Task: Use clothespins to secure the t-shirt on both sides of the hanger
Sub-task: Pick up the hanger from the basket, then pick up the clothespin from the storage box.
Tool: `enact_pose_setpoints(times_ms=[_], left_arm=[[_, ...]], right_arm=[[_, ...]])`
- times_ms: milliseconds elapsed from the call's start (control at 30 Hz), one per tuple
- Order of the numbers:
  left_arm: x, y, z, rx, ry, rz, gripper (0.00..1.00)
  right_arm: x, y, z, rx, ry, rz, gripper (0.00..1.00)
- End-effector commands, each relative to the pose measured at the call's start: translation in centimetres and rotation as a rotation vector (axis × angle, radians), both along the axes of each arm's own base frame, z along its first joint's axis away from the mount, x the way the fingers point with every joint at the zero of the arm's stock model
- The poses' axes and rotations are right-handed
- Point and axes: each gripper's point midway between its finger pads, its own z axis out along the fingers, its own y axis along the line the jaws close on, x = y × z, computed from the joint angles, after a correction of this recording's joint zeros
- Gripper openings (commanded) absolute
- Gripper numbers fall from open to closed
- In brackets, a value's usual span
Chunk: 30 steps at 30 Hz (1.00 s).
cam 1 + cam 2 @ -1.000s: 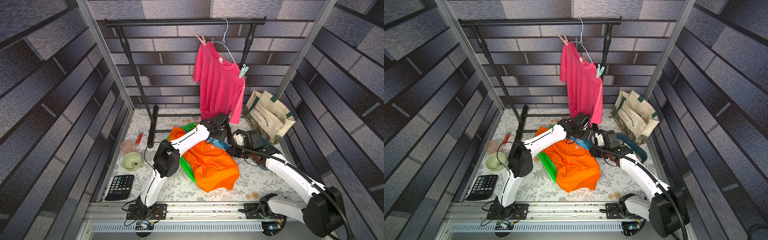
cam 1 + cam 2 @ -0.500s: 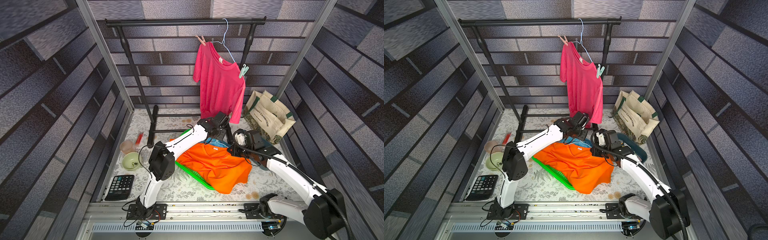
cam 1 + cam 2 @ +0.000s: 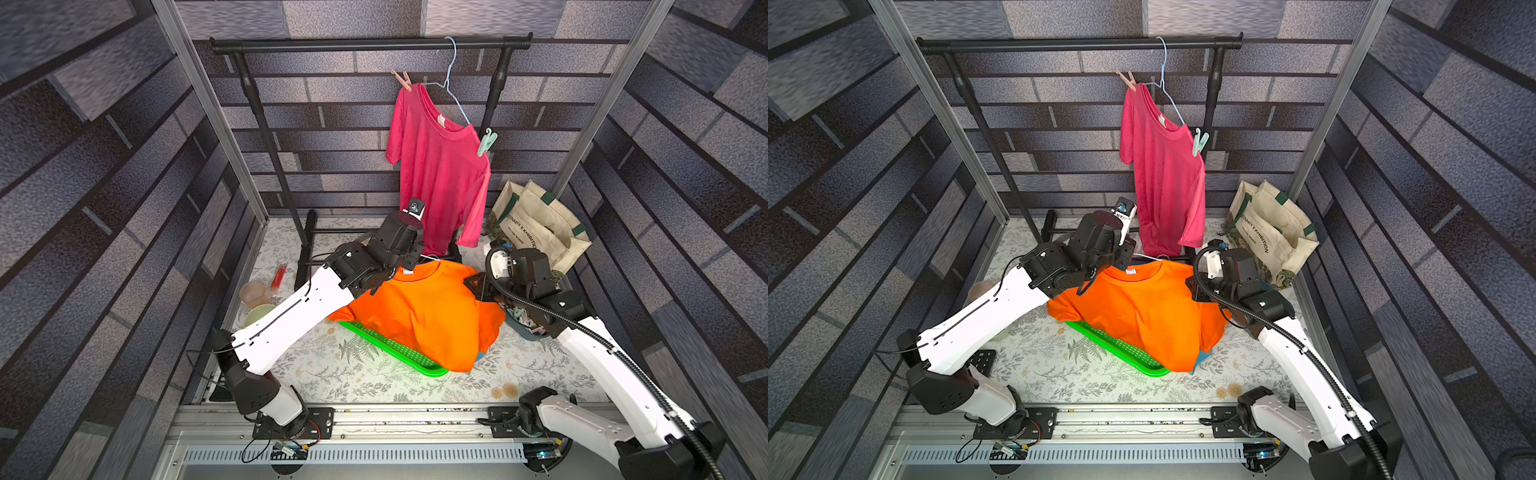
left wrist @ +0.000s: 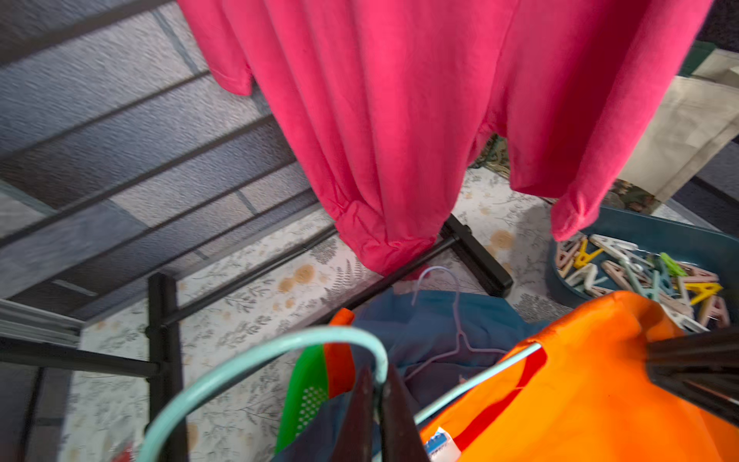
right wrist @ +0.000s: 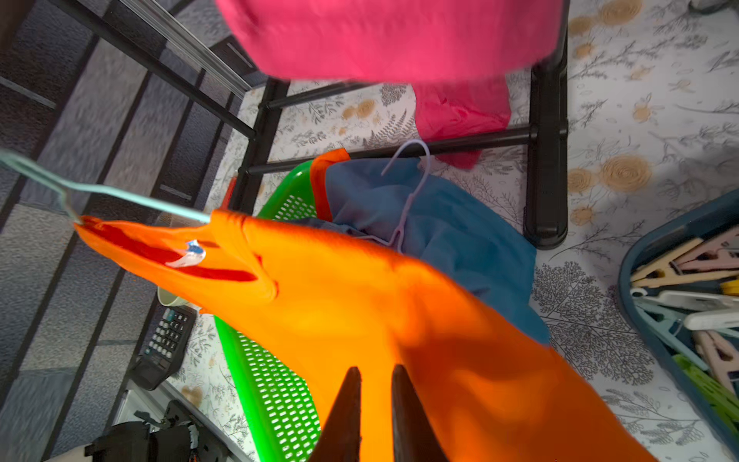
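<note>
An orange t-shirt (image 3: 424, 316) hangs on a mint hanger (image 4: 260, 352), spread between my two arms above the green basket (image 3: 395, 349). My left gripper (image 4: 378, 380) is shut on the hanger's hook, just below the hanging pink t-shirt (image 3: 436, 166). At the orange shirt's right shoulder, my right gripper (image 5: 376, 376) has its jaws a narrow gap apart, with orange cloth showing in the gap. The clothespins (image 4: 640, 272) lie heaped in a dark blue tub under the right arm. A pink pin (image 3: 402, 80) and a mint pin (image 3: 486, 141) clip the pink shirt to its hanger.
The black rack (image 3: 370, 43) stands at the back, its feet on the floral table. A blue shirt with a lilac hanger (image 4: 440, 320) lies in the basket. A canvas tote (image 3: 536, 224) stands back right. A calculator (image 3: 982, 361) and a bowl (image 3: 257, 316) sit left.
Both arms have raised the orange shirt out of a crumpled heap and spread it. The left gripper moved up and left with the hook. The right jaws have parted slightly.
</note>
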Motion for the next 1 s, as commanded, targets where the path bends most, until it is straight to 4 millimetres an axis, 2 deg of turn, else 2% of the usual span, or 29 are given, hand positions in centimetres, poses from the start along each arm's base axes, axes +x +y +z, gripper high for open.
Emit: enact_pose_setpoints(times_ms=[0, 67, 133, 333, 433, 567, 667, 700, 733, 800, 967], left_arm=[[0.6, 4.0, 5.4, 0.059, -0.163, 0.092, 0.00], [0.2, 5.0, 7.9, 0.043, -0.210, 0.091, 0.00], [-0.4, 5.5, 10.4, 0.014, -0.261, 0.077, 0.00], [-3.7, 7.4, 19.1, -0.109, -0.412, 0.019, 0.00], [-5.8, 8.9, 23.6, -0.177, -0.503, 0.005, 0.00], [-7.6, 10.5, 27.6, -0.224, -0.588, 0.002, 0.00], [-8.2, 10.2, 28.3, -0.237, -0.591, -0.021, 0.00], [-8.1, 9.9, 28.1, -0.236, -0.583, -0.028, 0.00], [-7.9, 9.5, 27.6, -0.232, -0.571, -0.035, 0.00], [-7.2, 8.5, 26.0, -0.217, -0.535, -0.044, 0.00], [-5.2, 6.5, 20.5, -0.167, -0.438, -0.040, 0.00]], right_arm=[[-1.5, 0.0, 3.3, 0.023, -0.037, 0.041, 0.21], [-1.6, -0.4, 4.7, 0.030, -0.062, 0.024, 0.27], [-1.2, -1.9, 4.8, -0.034, -0.068, -0.046, 0.30], [0.3, -7.7, 1.9, -0.302, 0.003, -0.275, 0.33], [0.8, -10.7, 0.2, -0.370, 0.047, -0.392, 0.37], [1.3, -13.8, -3.2, -0.384, 0.150, -0.503, 0.39], [2.0, -15.1, -6.0, -0.335, 0.231, -0.555, 0.40], [2.4, -15.4, -6.7, -0.310, 0.250, -0.570, 0.41], [2.5, -15.6, -8.4, -0.304, 0.290, -0.576, 0.41], [3.1, -16.0, -10.3, -0.290, 0.337, -0.585, 0.41], [3.7, -16.5, -15.0, -0.254, 0.465, -0.598, 0.45]])
